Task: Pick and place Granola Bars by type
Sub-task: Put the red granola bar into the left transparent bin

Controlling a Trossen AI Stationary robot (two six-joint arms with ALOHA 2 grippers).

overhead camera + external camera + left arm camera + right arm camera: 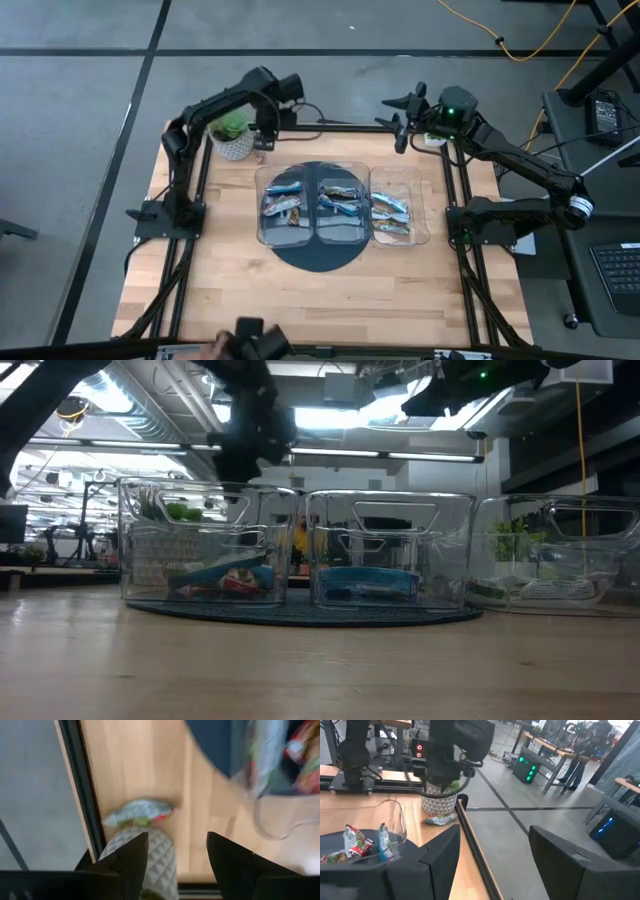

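Jaws on both arms are sitting spread apart w/ nothing between them. Wooden table (300, 290) is carrying a dark round mat (318, 258) w/ three clear plastic trays side by side: left tray (286, 205) and middle tray (341, 205) resting on the mat, right tray (402, 206) just beside them, mostly on bare wood. Left arm is reaching over the table's far left corner, its left gripper (176, 851) hanging above the potted plant (234, 137) in its white quilted pot. Right gripper (492, 855) is hovering off the far right corner, near the table's back edge, pointing across toward the plant. Granola Bars (284, 198) are lying inside all three trays, blue, silver-blue and red-brown wrappers mixed in each. One more wrapped bar (137, 813), pale w/ green and red print, is lying on the wood outside the trays, touching the pot's base, close to the table's black edge rail (82, 800).
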